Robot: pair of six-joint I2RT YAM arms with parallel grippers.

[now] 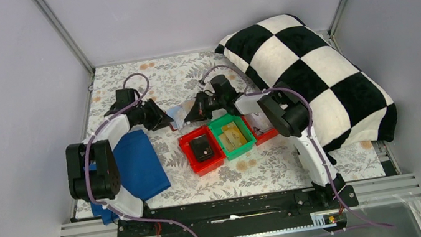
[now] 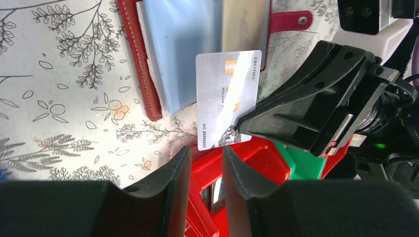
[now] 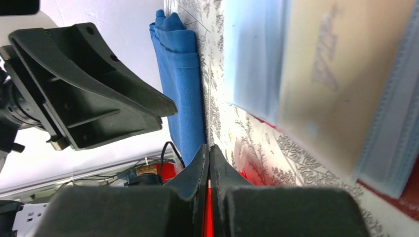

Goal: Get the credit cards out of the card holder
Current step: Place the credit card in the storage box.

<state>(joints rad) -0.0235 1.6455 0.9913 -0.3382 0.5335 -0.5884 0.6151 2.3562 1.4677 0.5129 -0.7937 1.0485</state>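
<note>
Withdrawal: right gripper point(image 2: 237, 127) clamps silver-white plastic credit card point(image 2: 225, 94) mid-frame, below dark red folding card holder point(image 2: 141, 64); left gripper point(image 2: 206, 160) parted, empty. Next, lift clear.

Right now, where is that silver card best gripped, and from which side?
At the corner farthest from the holder, coming in from that side and pinching both flat faces, as the right gripper does. The card is thin, and its other end overlaps the holder.
</note>
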